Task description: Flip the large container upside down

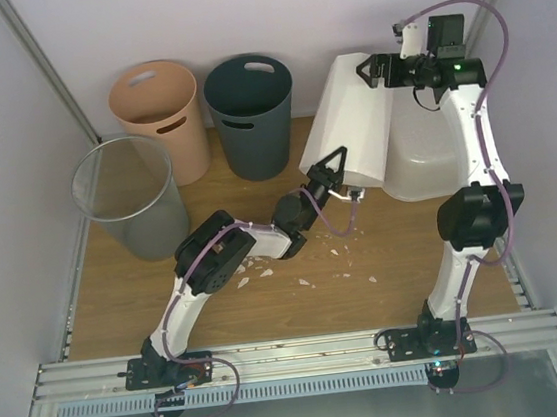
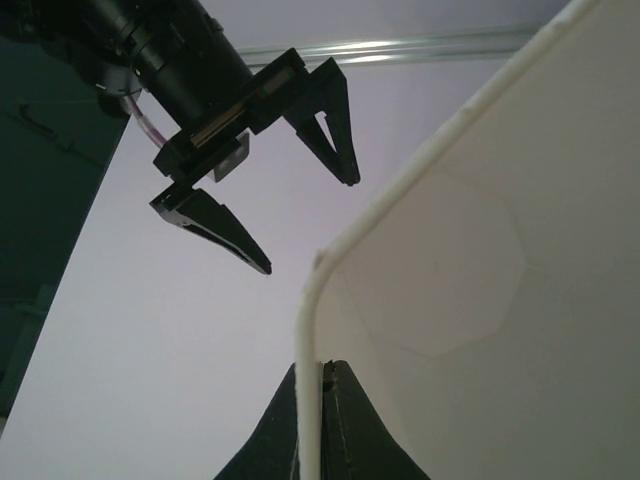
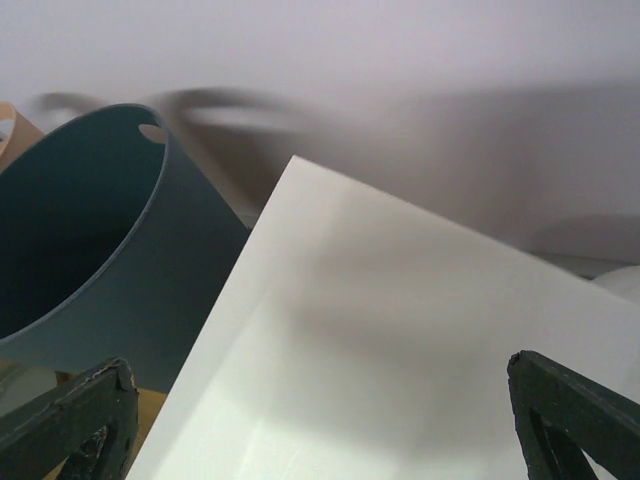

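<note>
Two pincers: left pincer point(image 2: 320, 368) clenches the rim of the white bin point(image 1: 359, 119), perhaps clearing the large container point(image 1: 435, 165); right pincer point(image 2: 310, 226) gapes above.

— What was the tabletop point(image 1: 269, 305) made of?
— Wood, or a wood-look board, with visible grain and a dull sheen. The rail point(image 1: 295, 353) along its near edge was bare brushed metal.
— And the bins?
— The peach bin point(image 1: 163, 121) and the dark teal bin point(image 1: 251, 121) were smooth, matt plastic. The grey bin point(image 1: 132, 200) was smooth, see-through plastic. The white faceted bin point(image 1: 359, 119) was opaque plastic with a satin face, and the large container point(image 1: 430, 166) was milky, translucent plastic.
— The fingers point(image 2: 350, 430)?
— Matt black plastic on the left gripper point(image 1: 329, 169).
</note>
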Motion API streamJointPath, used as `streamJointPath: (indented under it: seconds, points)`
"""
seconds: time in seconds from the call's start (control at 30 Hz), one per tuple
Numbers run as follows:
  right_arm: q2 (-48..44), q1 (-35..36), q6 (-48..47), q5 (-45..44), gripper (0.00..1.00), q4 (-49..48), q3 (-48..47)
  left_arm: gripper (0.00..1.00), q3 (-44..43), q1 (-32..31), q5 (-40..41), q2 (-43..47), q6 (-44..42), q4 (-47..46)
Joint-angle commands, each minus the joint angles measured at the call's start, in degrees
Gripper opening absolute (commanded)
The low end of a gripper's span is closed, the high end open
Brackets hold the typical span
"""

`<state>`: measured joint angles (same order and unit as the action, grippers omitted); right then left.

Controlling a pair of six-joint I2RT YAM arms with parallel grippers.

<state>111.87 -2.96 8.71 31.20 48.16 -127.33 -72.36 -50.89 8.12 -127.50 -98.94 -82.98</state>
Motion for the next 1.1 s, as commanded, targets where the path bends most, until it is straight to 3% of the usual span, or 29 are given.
streamJointPath:
  seconds: [0.0,0.2,0.63,0.8,1.07]
  points:
    - [1.61,-0.47,-1.09,1.21,1.0,-3.5,-0.77,0.0,-7.58,1.72,-2.87,-4.87,1.43,-23.02]
    - [2.06,-0.63,-1.51,0.64,1.0,-5.95,-0.75,0.0,-11.01,3.11,-5.04,-10.14,0.9,-23.02]
    - [7.08,-0.81,2.4,5.95,1.0,-20.9,-2.89,0.0,-9.92,2.89,-3.97,-10.74,0.57,-23.02]
    - [12.57,-0.83,3.2,6.28,1.0,-21.32,-9.67,0.0,-8.02,2.14,-3.44,-10.13,-0.04,-23.02]
    - [15.77,-0.81,5.32,11.07,0.99,-21.62,-8.81,0.0,-5.78,1.5,-1.85,-9.55,-0.49,-23.02]
